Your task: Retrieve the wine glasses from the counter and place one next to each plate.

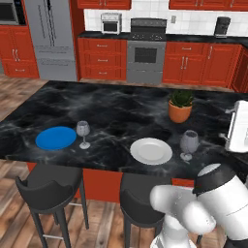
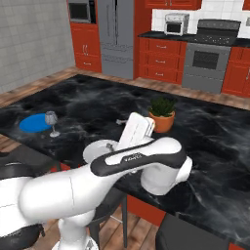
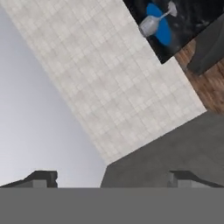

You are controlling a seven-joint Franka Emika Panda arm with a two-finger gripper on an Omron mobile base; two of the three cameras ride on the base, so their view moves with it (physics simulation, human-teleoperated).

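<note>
On the black island, one wine glass (image 1: 83,131) stands just right of the blue plate (image 1: 55,138). The other wine glass (image 1: 189,143) stands just right of the white plate (image 1: 151,151). My gripper (image 1: 227,124) hovers at the island's right side, above and to the right of that second glass, open and empty. The right base view shows the gripper (image 2: 115,133) over the white plate (image 2: 95,149), with the blue plate (image 2: 34,123) and its glass (image 2: 51,119) far to the left. In the hand view the fingertips (image 3: 41,177) stand wide apart; a glass (image 3: 151,25) and the blue plate (image 3: 159,26) sit at the top. The counter (image 1: 193,38) runs along the back wall.
A potted plant (image 1: 180,105) in an orange pot stands on the island behind the white plate. Two dark stools (image 1: 48,186) sit under the island's near edge. A stove (image 1: 145,53) and a fridge (image 1: 51,38) line the back wall with red cabinets.
</note>
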